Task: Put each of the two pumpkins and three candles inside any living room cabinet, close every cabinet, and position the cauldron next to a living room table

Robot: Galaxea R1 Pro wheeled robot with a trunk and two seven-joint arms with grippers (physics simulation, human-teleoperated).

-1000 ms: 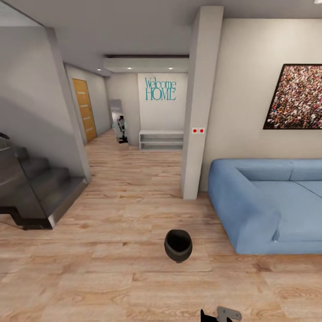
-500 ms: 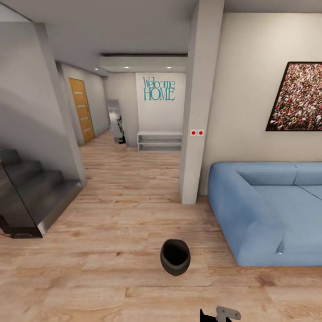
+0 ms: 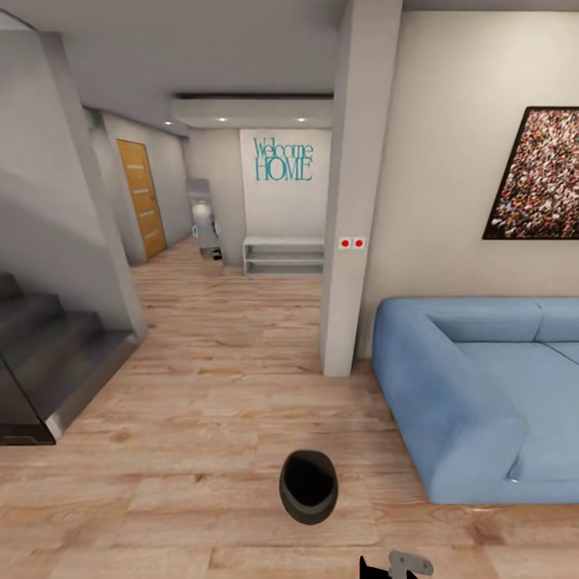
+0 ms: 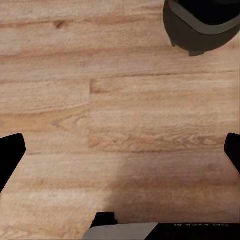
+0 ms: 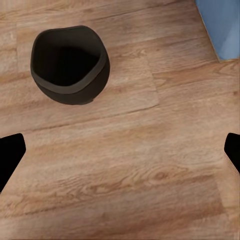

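Note:
The cauldron [image 3: 309, 486], a small round black pot with a wide dark mouth, stands upright on the light wood plank floor of the living room, a short way in front of me. The right wrist view looks down on the cauldron [image 5: 70, 65], which lies ahead of my right gripper [image 5: 122, 150] and off to one side. That gripper is open, its black fingertips [image 5: 10, 155] spread wide over bare planks. My left gripper [image 4: 122, 150] is open too, above bare floor, and the cauldron [image 4: 200, 22] sits beyond it at the frame's corner.
A blue corner sofa [image 3: 482, 386] fills the right side, its arm close to the cauldron. A white pillar [image 3: 350, 209] stands ahead. Dark stairs [image 3: 48, 362] rise at the left. A hallway with a white shelf [image 3: 284, 256] and a wooden door [image 3: 143, 197] runs beyond.
The whole view has shifted as I roll forward. The cauldron now sits lower and closer in the head view, and the stairs have slid toward the left edge.

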